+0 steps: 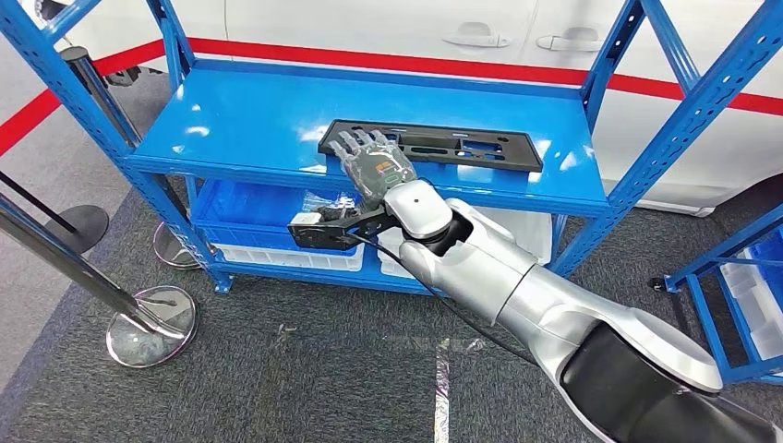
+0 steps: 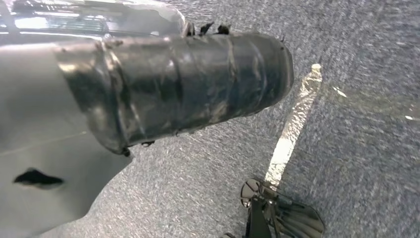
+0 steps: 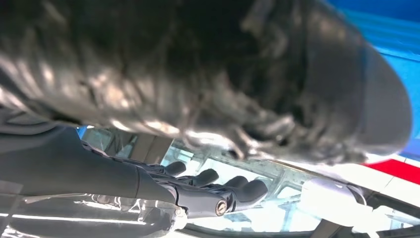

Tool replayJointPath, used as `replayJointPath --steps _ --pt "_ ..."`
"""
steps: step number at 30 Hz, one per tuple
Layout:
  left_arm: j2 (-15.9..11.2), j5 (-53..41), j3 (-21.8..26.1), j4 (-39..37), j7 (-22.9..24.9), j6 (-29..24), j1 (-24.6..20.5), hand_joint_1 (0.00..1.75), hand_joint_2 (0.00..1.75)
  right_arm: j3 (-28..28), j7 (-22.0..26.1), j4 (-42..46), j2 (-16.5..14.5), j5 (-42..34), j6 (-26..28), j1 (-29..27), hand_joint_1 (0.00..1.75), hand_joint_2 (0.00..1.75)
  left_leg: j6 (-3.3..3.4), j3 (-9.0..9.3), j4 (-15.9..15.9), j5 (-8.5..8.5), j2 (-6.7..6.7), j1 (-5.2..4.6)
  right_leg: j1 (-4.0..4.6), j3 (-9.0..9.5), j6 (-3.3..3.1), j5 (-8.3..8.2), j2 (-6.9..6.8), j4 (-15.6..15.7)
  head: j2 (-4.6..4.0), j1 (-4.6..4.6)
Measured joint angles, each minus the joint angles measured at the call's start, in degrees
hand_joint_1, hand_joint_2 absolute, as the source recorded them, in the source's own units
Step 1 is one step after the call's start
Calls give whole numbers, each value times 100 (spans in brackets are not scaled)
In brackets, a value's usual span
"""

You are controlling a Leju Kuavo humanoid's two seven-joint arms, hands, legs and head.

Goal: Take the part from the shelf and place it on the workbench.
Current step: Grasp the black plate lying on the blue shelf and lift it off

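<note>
The blue shelf (image 1: 277, 120) stands directly ahead of the right hand, its top deck below the level of the hand and its lower deck below the wrist. A white car body (image 1: 415, 28) with a red stripe lies beyond the shelf, far past the fingertips. Grey carpet (image 1: 305, 378) covers the floor beneath the right arm (image 1: 517, 286), which reaches up and forward from the lower right to the front edge of the shelf.

The part (image 1: 462, 148), a long flat black plate with several cut-outs, lies flat on the top deck of the shelf. Its left end is under the right hand; the rest of it extends away to the right of the hand.

The right hand (image 1: 374, 164) hovers palm down above the left end of the part, fingers extended forward and slightly spread above the plate. The fingers are not wrapped around it. In the right wrist view the dark fingers (image 3: 233, 191) lie close together and roughly straight, with the thumb (image 3: 376, 94) large and blurred close to the lens.

Blue and white bins (image 1: 277, 231) sit on the lower deck, below and left of the hand. A chrome stanchion base (image 1: 152, 323) stands on the carpet well to the left of the arm.

The left hand (image 2: 198, 82) hangs above the carpet; its fingers are hidden, so its state cannot be told.
</note>
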State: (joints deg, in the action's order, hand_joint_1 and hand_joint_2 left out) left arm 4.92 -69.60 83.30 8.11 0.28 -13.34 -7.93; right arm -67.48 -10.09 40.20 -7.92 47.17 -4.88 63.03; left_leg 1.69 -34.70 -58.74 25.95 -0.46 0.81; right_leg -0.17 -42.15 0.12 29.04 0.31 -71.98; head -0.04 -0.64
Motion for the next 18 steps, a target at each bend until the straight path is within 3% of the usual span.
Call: replayJointPath --steps 2,3,5,8,10,12,13,14,15,17,18 --pt "-1 1 0 0 7 -2 6 0 0 1 -1 -9 10 -1 3 0 0 0 -31 40 -17 52 -8 -9 11 320 -46 -385 1 769 0 -2" --pt "-1 1 0 0 8 -2 3 0 0 1 -1 -13 14 -4 4 1 0 0 -55 43 -23 69 -12 -16 21 446 -66 -473 3 1043 0 -4" --pt "-1 2 0 0 12 -5 -5 0 0 -1 -2 -28 25 -13 4 -8 0 0 -109 38 -12 79 -14 -23 49 543 -91 -467 14 1225 0 -11" --pt "7 14 0 0 14 -13 -5 0 0 -1 -25 -64 45 -53 4 -15 0 0 -195 27 -74 162 1 -11 19 605 -156 -476 25 1325 0 -17" --pt "12 20 0 0 16 -15 -5 0 0 -1 -40 -85 56 -108 4 -19 0 0 -241 -187 -549 410 14 -2 -5 663 -203 -474 22 1370 0 -29" --pt "4 24 0 0 31 -23 -3 0 0 -1 -44 -109 71 -152 3 -54 0 0 -278 -560 -1257 662 16 4 -2 687 -233 -451 17 1365 0 -33" --pt "0 25 1 0 45 -27 2 0 0 -1 -46 -124 80 -166 3 -82 0 0 -293 -699 -1473 682 16 7 -1 696 -237 -436 19 1358 0 -33" --pt "-1 27 1 0 58 -30 9 0 0 -1 -49 -140 91 -178 3 -107 0 0 -303 -744 -1483 593 17 12 -3 708 -236 -417 22 1345 0 -33" --pt "-1 30 2 0 68 -32 15 0 0 -1 -52 -157 103 -185 3 -123 0 0 -308 -684 -1279 407 18 20 -8 723 -229 -391 27 1327 0 -34" --pt "-1 34 2 0 72 -34 18 0 0 -1 -61 -184 123 -193 3 -134 0 0 -309 -403 -590 -15 25 36 -17 756 -206 -337 35 1285 0 -34" --pt "-1 36 2 0 72 -34 17 0 0 -1 -64 -191 128 -194 3 -133 0 0 -309 -299 -350 -141 28 41 -19 766 -196 -319 36 1271 0 -34"
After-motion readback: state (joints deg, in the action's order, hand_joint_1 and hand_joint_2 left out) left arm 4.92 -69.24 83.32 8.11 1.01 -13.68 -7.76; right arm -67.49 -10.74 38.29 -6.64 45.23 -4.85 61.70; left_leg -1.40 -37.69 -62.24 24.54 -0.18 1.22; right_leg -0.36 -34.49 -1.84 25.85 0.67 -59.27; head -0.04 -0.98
